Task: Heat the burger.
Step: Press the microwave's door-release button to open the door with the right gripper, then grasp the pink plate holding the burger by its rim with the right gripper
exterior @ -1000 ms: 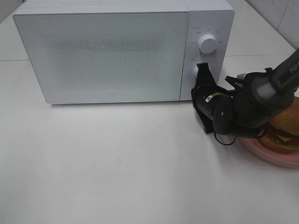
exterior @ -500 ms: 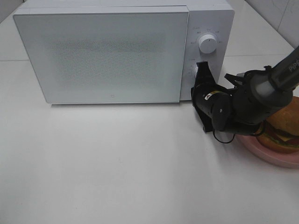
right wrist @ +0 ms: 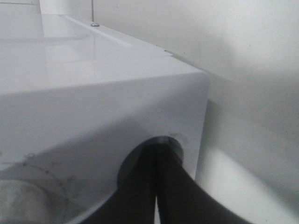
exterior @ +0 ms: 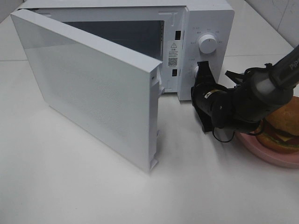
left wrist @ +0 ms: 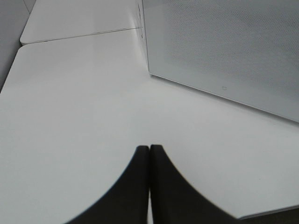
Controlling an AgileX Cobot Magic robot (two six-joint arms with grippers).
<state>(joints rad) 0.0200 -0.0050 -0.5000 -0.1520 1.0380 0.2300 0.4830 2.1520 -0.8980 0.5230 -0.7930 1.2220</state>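
Not much readable text here: the white microwave (exterior: 210, 18) has a sticker (exterior: 173, 52) on the inner frame with a warning triangle and a QR code, but the print is too small to make out, same for the tiny marks around the upper dial (exterior: 207, 43). The right arm (exterior: 268, 88) has white lettering starting "Pip", cut off at the edge. The door (exterior: 93, 88) is partly open, hinged on the left. The right gripper (exterior: 202, 69) has its fingers pressed together, empty, tips right up against the lower round control (right wrist: 175, 144). The left gripper (left wrist: 149, 156) is closed too, holding nothing, above the bare table (left wrist: 70, 116) near the door. The burger (exterior: 283, 126) sits on the pink plate (exterior: 275, 157) right of the microwave, behind that arm.
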